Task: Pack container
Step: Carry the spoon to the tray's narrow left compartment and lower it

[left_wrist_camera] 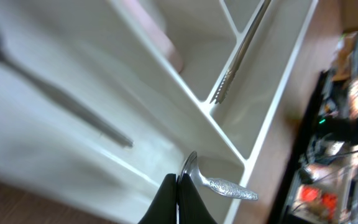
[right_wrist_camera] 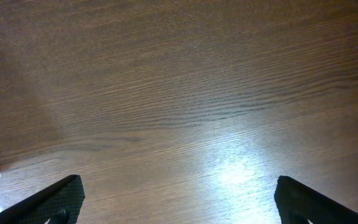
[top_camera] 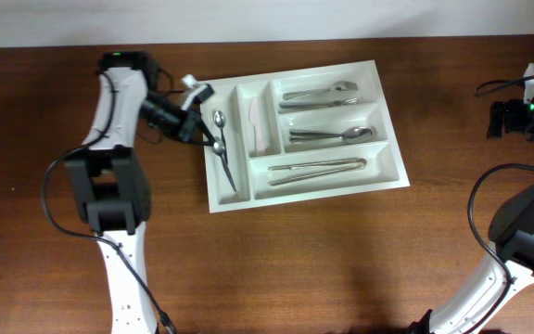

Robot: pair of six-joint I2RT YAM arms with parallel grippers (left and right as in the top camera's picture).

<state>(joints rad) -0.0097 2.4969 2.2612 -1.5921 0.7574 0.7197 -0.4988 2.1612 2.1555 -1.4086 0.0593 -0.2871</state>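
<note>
The container (top_camera: 304,196) is a white cutlery tray in the middle of the table. My left gripper (top_camera: 204,137) hovers over its left narrow compartment and is shut on a metal spoon (top_camera: 227,167). In the left wrist view the black fingertips (left_wrist_camera: 171,193) are pressed together, and the spoon's ornate handle (left_wrist_camera: 229,186) sticks out to their right above the container's wall (left_wrist_camera: 272,106). A second spoon (left_wrist_camera: 61,102) lies blurred in the same compartment. My right gripper (right_wrist_camera: 179,193) stands open over bare wood at the far right (top_camera: 506,118), holding nothing.
The long compartments hold cutlery (top_camera: 321,95), spoons (top_camera: 332,134) and tongs (top_camera: 315,168). A pale knife-like piece (top_camera: 254,116) lies in the second narrow compartment. Cables and equipment (top_camera: 527,93) sit at the far right edge.
</note>
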